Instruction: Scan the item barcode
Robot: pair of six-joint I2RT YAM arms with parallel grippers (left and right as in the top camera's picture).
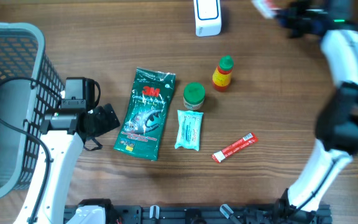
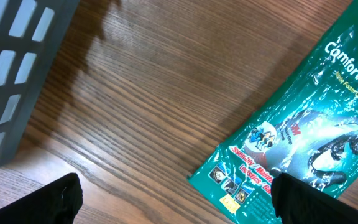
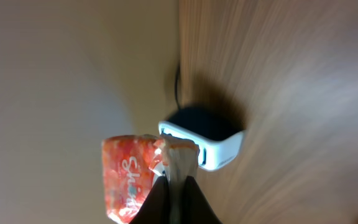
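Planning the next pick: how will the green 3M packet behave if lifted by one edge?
The green packet looks thin and glossy, so it probably sags and may slip. It lies flat, so catching an edge could be hard. Its wrinkles suggest soft, light contents.

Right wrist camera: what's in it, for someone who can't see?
The right gripper pinches an orange-red plastic packet with white writing. Behind it, a white scanner with a dark face sits on the brown wooden table.
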